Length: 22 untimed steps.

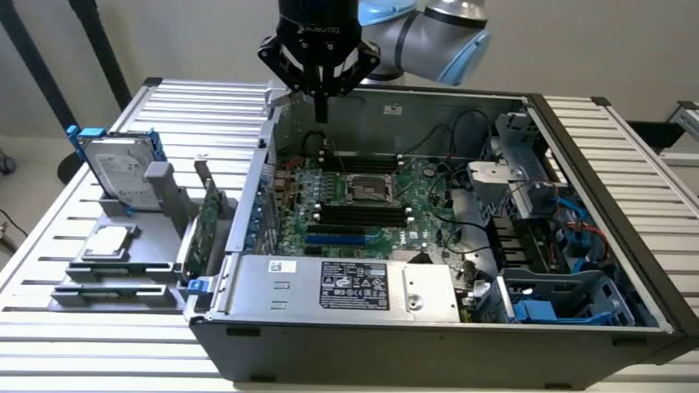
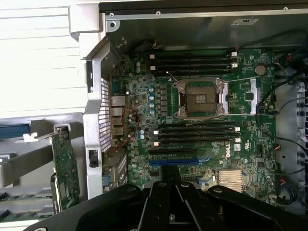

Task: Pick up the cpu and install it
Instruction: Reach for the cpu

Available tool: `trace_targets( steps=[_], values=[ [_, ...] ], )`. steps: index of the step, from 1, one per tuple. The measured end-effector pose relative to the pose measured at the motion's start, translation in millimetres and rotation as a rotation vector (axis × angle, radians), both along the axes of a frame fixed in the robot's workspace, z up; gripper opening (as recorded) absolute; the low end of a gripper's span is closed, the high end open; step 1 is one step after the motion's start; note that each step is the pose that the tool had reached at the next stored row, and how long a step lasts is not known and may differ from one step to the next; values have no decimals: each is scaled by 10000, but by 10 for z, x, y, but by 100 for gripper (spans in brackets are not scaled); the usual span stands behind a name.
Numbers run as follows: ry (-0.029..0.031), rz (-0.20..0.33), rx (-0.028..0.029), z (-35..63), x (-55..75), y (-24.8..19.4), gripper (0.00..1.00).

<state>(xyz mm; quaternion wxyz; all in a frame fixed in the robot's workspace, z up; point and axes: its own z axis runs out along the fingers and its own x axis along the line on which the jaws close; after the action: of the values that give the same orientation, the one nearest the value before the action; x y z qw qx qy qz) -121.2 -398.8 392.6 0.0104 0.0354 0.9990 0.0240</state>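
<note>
Exterior view: the black gripper (image 1: 321,113) is seen in the upper middle of the frame, above the back wall of the open computer case (image 1: 437,348). Its fingers are pressed together and nothing is held. The cpu (image 1: 107,242) is laid flat on the gray holder (image 1: 123,272) at the exterior view's lower left, well apart from the gripper. The socket (image 1: 368,188) is seen on the green motherboard (image 1: 424,209).
</note>
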Motion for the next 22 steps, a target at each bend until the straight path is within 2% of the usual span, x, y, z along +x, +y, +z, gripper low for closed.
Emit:
trace_targets(
  steps=[4, 14, 22],
  values=[
    [1, -1, 0, 0, -17, 0, 11],
    [0, -1, -20, -26, -464, -1, 11],
    [0, -1, -160, -79, -828, -1, 11]
  ],
)
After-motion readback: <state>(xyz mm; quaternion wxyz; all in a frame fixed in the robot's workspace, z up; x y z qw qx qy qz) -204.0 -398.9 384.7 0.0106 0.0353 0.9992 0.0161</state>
